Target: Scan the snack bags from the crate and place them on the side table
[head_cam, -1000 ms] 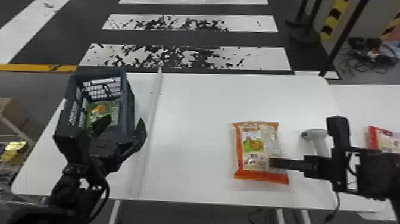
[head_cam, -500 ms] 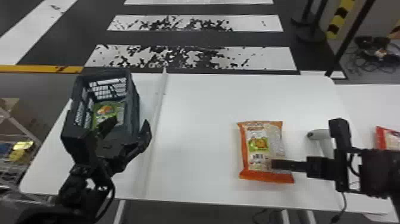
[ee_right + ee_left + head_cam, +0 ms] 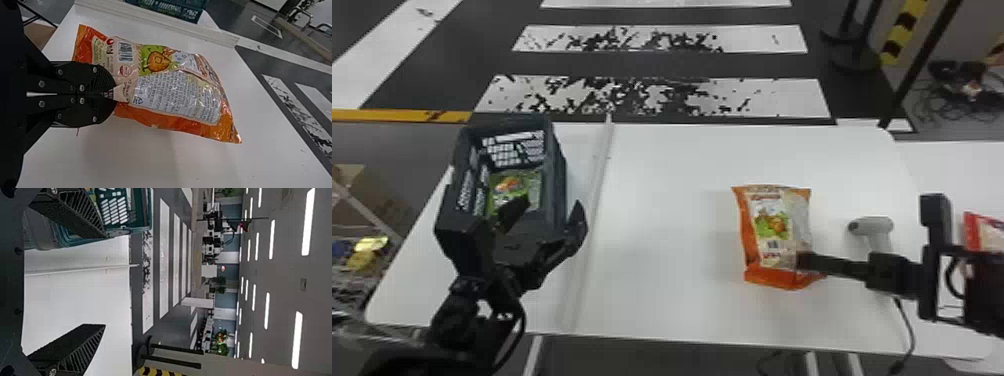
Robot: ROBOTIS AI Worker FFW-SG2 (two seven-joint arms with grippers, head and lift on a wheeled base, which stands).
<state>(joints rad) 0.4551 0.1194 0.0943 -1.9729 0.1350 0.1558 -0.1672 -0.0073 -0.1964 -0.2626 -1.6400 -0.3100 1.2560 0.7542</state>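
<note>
Snack bag (image 3: 767, 220), orange, was in the right gripper (image 3: 113, 94), head-view clock centred on the bag: arm in from 4 o'clock, jaws closed tight on one end, printed panel left exposed. Grip by the end probably meant to keep the barcode (image 3: 773, 244) readable for scanning; contact with main table (image 3: 672, 280) under it couldn't be told. Scanner (image 3: 874, 225) sat near, 3 o'clock, likely parked there so bag and reader met on a short path. Judged step: scan, then carry to side table (image 3: 944, 167), toward 2 o'clock, where a red bag (image 3: 984, 232) lay past the scanner at 3. Left gripper (image 3: 552, 204) was at 9 o'clock by the crate (image 3: 559, 185), jaws spread wide, holding nothing; green bag (image 3: 518, 187) inside the crate, presumably its next pick. Edges: crate walls rose close to the left fingers, so entry wanted care; raised strip (image 3: 604, 160) ran between crate and orange bag. Widest room for moving lay between strip and bag, 9 o'clock, plus a stretch toward 12. Tighter at 3: scanner could get knocked by a low swing, and its cable (image 3: 907, 325) at 5 could snag.
</note>
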